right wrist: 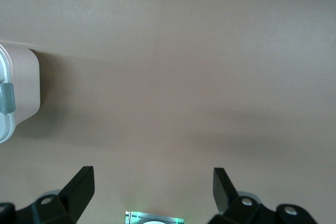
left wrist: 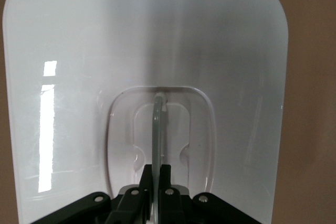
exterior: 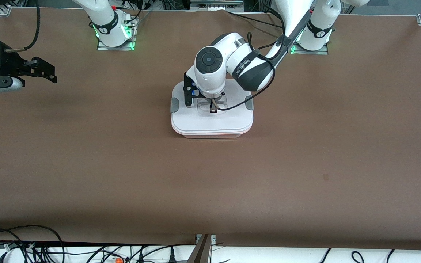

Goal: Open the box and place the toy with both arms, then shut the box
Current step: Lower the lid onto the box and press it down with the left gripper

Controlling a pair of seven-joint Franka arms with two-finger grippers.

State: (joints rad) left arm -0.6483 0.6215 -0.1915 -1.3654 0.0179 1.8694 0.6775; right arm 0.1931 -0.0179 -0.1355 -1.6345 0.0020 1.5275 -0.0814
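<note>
Front view: brown table (exterior: 305, 164); left hand (exterior: 213, 108) grips box (exterior: 212, 122) handle (left wrist: 156, 129); right hand (right wrist: 152, 184) open.

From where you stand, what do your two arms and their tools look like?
Both arms are glossy white with rounded joints and black bands. The left arm has a round dark cap and a black cable looping past it. Each ends in a black two-finger tool: the left tool, the right tool. Green lights glow at the bases.
</note>
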